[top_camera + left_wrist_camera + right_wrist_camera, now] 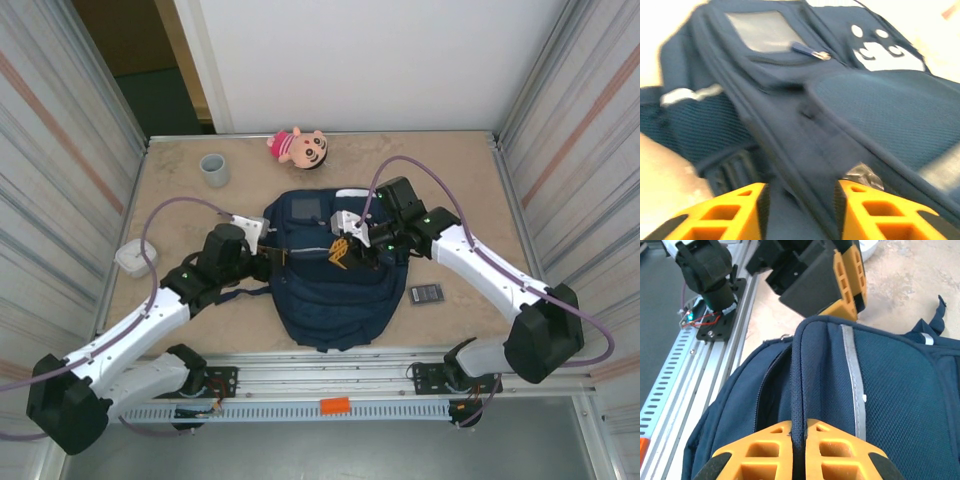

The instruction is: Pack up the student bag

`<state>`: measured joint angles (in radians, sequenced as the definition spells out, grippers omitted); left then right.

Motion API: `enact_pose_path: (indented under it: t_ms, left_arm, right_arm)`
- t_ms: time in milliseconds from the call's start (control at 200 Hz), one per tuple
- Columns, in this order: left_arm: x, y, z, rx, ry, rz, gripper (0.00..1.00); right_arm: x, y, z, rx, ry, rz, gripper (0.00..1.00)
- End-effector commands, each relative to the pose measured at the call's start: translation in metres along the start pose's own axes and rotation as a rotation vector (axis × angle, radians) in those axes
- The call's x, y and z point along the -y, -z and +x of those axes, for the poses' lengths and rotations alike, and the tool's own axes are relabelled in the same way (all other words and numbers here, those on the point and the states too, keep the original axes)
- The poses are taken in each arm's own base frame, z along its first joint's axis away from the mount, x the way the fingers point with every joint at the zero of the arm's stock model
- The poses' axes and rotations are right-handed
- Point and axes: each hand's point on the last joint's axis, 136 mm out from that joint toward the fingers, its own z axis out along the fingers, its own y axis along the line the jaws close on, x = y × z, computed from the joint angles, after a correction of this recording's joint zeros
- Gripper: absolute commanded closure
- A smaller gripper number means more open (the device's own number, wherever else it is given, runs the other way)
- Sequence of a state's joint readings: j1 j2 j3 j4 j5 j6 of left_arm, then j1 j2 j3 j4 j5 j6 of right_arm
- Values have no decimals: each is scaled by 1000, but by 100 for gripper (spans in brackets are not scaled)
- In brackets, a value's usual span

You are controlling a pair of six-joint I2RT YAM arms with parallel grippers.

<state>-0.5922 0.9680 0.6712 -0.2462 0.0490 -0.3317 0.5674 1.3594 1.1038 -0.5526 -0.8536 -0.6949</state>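
The student bag (325,300) lies flat mid-table, navy with white stripes. My right gripper (798,440) is shut on a raised piped seam of the bag beside a partly open zipper gap (767,390); from above it sits over the bag's middle (343,250). My left gripper (800,210) is open, its orange fingers (735,210) straddling a fold of the bag's fabric without pinching it. A silvery zipper pull (863,175) lies by its right finger. From above, the left gripper (283,257) is at the bag's left edge.
A pink plush doll (300,147) and a grey cup (214,169) stand at the back. A small white container (133,258) sits at the left, behind the left arm. A dark calculator-like device (428,293) lies right of the bag. Metal rails run along the near edge (330,385).
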Motion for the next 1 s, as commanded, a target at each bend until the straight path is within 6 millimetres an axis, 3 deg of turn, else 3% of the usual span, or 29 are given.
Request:
enact_pose_path:
  t_ms: [0, 170, 306, 581, 727, 927, 992]
  left_arm:
    - [-5, 11, -23, 72, -53, -38, 48]
    - [26, 26, -31, 81, -219, 115, 30]
    - [64, 40, -35, 39, -357, 306, 26]
    - [108, 38, -29, 64, -787, 422, 21]
    - [123, 28, -28, 141, -959, 439, 24]
    - [122, 0, -38, 157, -958, 382, 31]
    - [125, -6, -39, 162, -961, 391, 41]
  right_arm:
    - [-15, 17, -21, 38, 46, -23, 100]
    - [-16, 15, -25, 59, 52, -50, 100]
    - [-16, 14, -26, 65, 44, -64, 100]
    - [-11, 12, -31, 77, 35, -80, 100]
    - [-10, 11, -35, 91, 30, -95, 100]
    - [-10, 13, -41, 109, 28, -107, 100]
    - [-9, 12, -42, 108, 23, -107, 100]
